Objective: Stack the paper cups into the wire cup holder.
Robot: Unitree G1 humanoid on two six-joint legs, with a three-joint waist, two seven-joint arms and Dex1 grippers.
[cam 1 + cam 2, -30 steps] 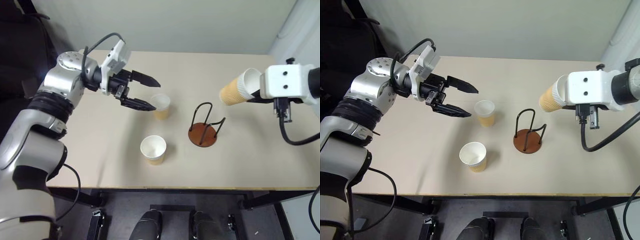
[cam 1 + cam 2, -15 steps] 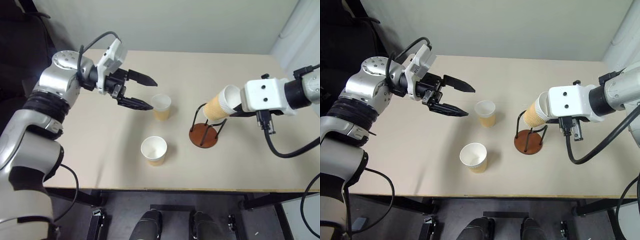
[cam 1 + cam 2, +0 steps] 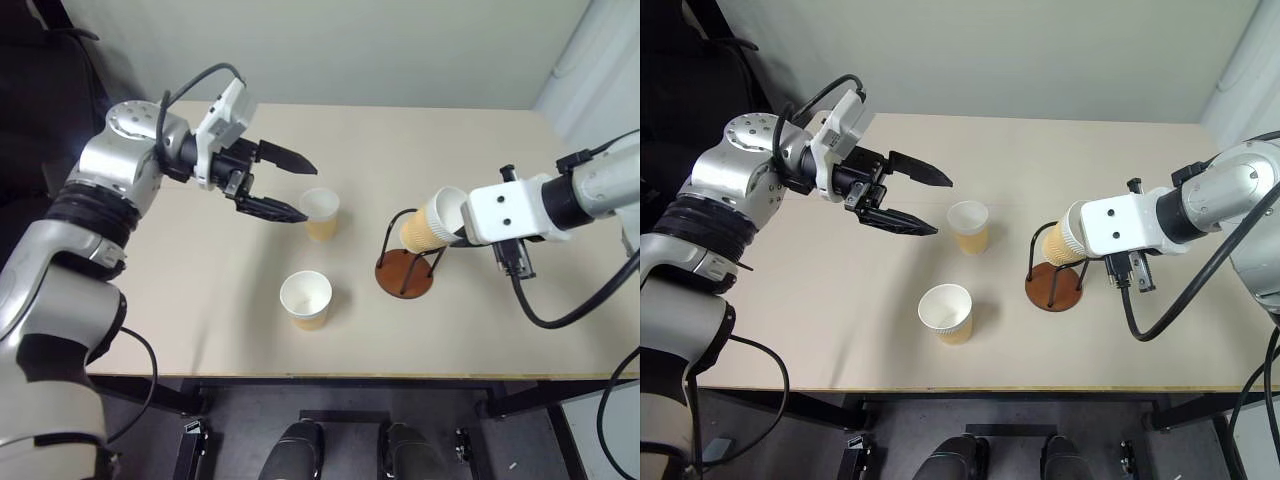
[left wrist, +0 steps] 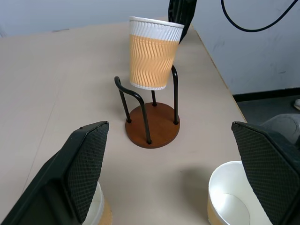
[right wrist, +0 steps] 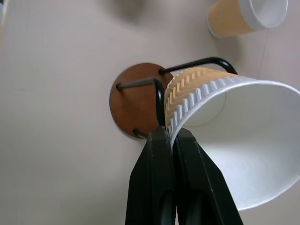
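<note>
Your right gripper [image 5: 171, 140] had its two black fingers pressed together on the white rolled rim of a tan, ribbed paper cup [image 3: 428, 220], pinching the wall at the lip. That cup hung tilted, its narrow bottom between the thin black wire loops of the wire cup holder [image 3: 404, 272], above the round reddish-brown disc base and not yet seated on it. Your left gripper [image 3: 280, 185] was spread wide and held nothing, hovering above the beige table [image 3: 200, 300] just beside a second tan paper cup [image 3: 320, 213], which stood upright and left of the holder. A third paper cup [image 3: 306, 299] stood upright nearer the table's front edge, apart from the others.
</note>
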